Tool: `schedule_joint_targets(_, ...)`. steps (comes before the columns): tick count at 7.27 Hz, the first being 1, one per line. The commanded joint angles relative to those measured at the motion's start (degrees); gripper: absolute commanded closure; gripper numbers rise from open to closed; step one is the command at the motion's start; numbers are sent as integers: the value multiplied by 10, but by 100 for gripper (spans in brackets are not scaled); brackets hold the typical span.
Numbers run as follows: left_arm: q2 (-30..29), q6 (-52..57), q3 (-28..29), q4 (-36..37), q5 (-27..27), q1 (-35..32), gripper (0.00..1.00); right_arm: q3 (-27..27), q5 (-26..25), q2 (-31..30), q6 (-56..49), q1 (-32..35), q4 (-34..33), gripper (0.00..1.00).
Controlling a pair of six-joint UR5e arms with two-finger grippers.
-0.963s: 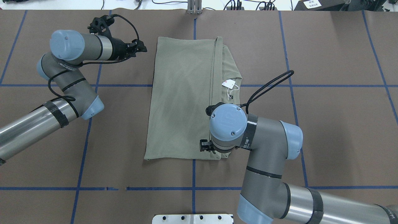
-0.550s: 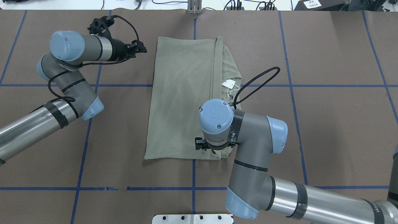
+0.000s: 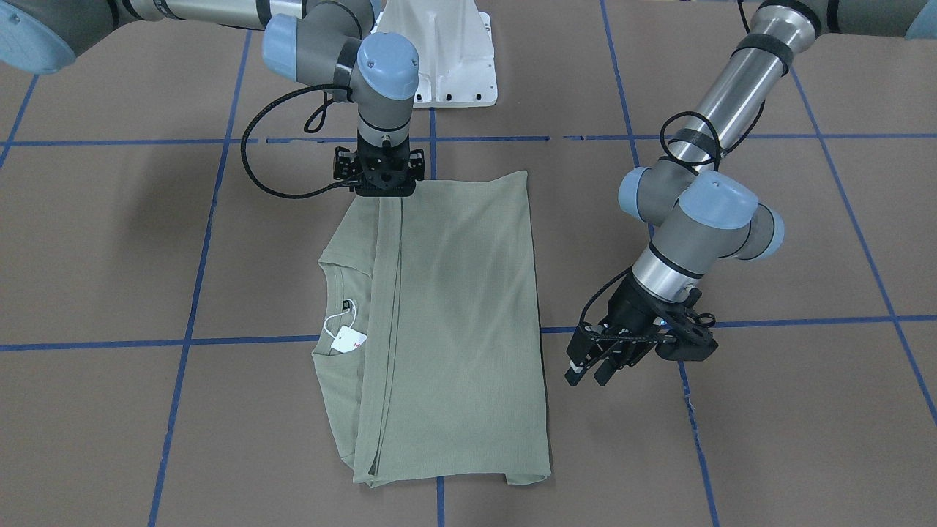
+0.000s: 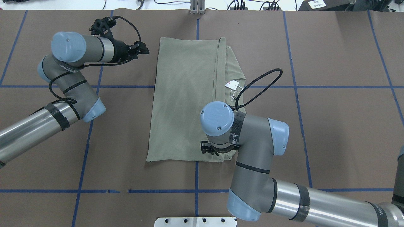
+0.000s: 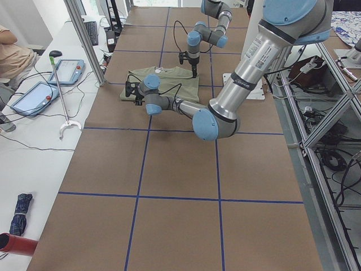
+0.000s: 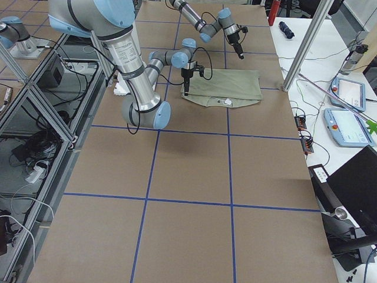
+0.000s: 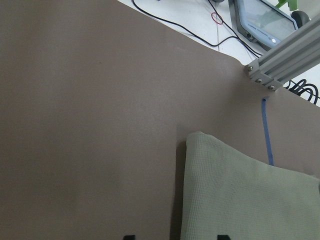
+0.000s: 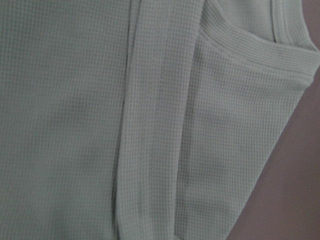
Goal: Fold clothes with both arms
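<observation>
the sage-green shirt (image 3: 446,315) lies flat in the middle of the brown table (image 3: 768,454), folded lengthwise into a long rectangle. one layer is turned over the body, and its straight edge runs the whole length. the ribbed collar (image 3: 323,293) and a white hang tag (image 3: 350,340) peek out from under that layer, on the robot's right side.

the right gripper (image 3: 381,183) points straight down onto the shirt's end nearest the robot, right where the turned-over edge begins. the wrist hides its fingers from above, and its own camera shows only knit cloth up close, so i cannot tell whether it is clamped or loose.

the left gripper (image 3: 588,377) hangs off the cloth, tilted, just beside the shirt's far corner on the robot's left. its fingers (image 7: 222,236) are spread apart with nothing between them, and that corner of the shirt shows ahead of them against the bare table. blue tape lines (image 4: 296,86) cross the table under the shirt.
</observation>
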Motion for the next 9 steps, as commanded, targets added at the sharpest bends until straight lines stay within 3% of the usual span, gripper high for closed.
schedule_joint_targets(1, 0, 0, -1, 0, 0, 0, 37, -1, 11, 2, -1, -1, -1, 0)
schedule_joint_targets(9, 4, 0, -3, -1, -1, 1, 36, -6, 43, -12, -39, 22, -19, 2)
